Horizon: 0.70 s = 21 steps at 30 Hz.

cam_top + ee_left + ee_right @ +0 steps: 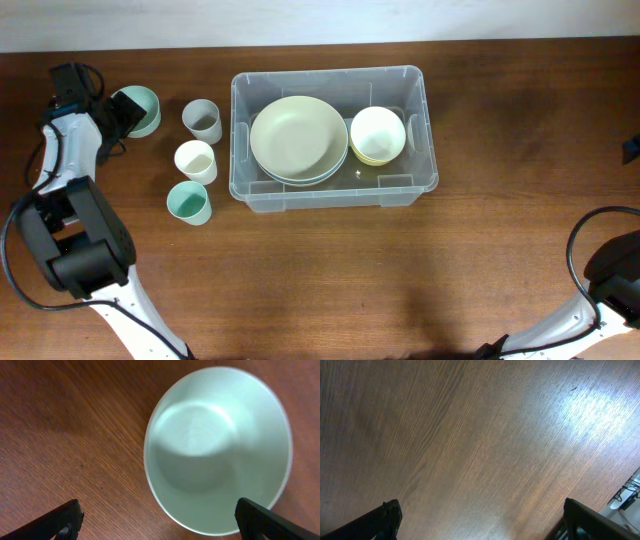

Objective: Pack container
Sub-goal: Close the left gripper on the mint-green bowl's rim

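Note:
The clear plastic container [420, 130] stands at the table's centre. It holds a stack of pale green plates [298, 138] and stacked cream bowls [378, 135]. A mint green bowl [140, 110] sits at the far left and fills the left wrist view [217, 450]. My left gripper [157, 522] is open, hovering above the table beside this bowl, with one finger over its rim. My right gripper [480, 522] is open and empty above bare wood, at the right edge of the overhead view.
Three cups stand left of the container: a grey one [203, 121], a cream one [196, 161] and a teal one [189, 203]. The table's front edge, with a cable beyond it, shows in the right wrist view [627, 492].

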Each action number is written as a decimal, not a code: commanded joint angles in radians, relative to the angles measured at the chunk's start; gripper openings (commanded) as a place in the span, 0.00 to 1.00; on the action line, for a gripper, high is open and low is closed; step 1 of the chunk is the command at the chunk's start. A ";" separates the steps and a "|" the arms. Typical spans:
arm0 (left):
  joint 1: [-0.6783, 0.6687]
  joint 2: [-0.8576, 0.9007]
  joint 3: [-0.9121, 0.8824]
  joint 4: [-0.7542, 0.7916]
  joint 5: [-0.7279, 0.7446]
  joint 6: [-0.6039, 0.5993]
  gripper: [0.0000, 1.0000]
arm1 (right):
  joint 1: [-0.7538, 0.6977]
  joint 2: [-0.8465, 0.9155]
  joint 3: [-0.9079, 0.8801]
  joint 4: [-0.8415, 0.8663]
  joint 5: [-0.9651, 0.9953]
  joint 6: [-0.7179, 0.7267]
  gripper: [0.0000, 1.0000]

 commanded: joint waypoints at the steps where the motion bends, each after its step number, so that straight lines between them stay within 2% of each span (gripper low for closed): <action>1: 0.002 0.045 -0.002 -0.003 -0.010 -0.010 0.99 | 0.003 -0.007 -0.005 0.000 0.009 0.001 0.99; 10: 0.002 0.061 -0.002 0.000 -0.011 -0.010 0.98 | 0.003 -0.007 -0.005 0.000 0.009 0.001 0.99; 13: 0.002 0.061 -0.002 -0.001 -0.011 -0.010 0.84 | 0.003 -0.007 -0.005 0.000 0.009 0.001 0.99; 17: 0.002 0.061 -0.002 -0.001 -0.011 -0.010 0.52 | 0.003 -0.007 -0.005 0.000 0.009 0.001 0.99; 18: 0.002 0.061 -0.002 -0.001 -0.011 -0.010 0.46 | 0.003 -0.007 -0.005 0.000 0.009 0.001 0.99; 21: 0.002 0.061 -0.002 -0.001 -0.010 -0.010 0.40 | 0.003 -0.007 -0.005 0.000 0.009 0.001 0.99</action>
